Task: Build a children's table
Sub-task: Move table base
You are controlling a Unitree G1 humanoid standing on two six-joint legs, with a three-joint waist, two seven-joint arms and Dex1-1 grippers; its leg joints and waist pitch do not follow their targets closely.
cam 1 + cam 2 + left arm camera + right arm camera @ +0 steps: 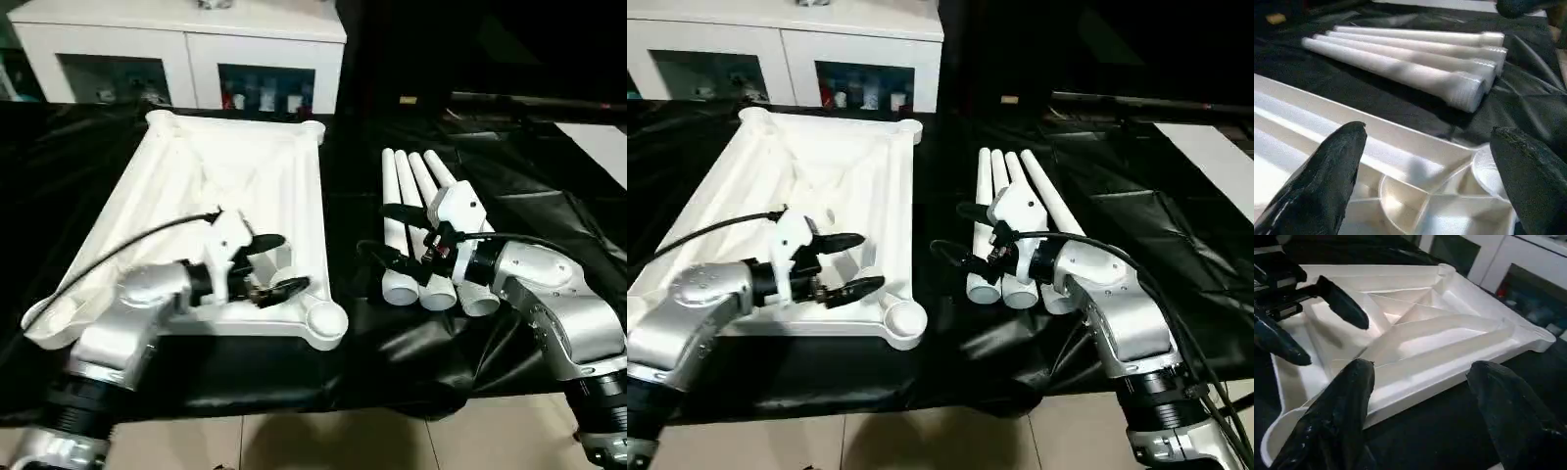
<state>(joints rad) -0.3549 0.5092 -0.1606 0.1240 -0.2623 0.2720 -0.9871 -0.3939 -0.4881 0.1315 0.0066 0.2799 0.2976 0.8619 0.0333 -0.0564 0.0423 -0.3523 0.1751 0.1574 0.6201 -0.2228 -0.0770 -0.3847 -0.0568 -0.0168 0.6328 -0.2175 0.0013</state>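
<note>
The white tabletop (167, 186) lies upside down on the black cloth, ribbed underside up, with a round socket (325, 320) at its near right corner. To its right, the white tapered legs (416, 196) lie side by side, thick ends toward me. My left gripper (294, 261) hovers open just above the tabletop's near right part, close to that socket, holding nothing. My right gripper (374, 230) is open too, its fingers pointing left over the legs' near ends with nothing between them. From the left wrist, the legs (1415, 58) lie beyond the tabletop's rim.
A black cloth (353, 176) covers the work surface; its front edge drops to a tiled floor (343, 441). A white glass-door cabinet (186, 49) stands behind the tabletop. A white panel (602, 147) lies at the far right.
</note>
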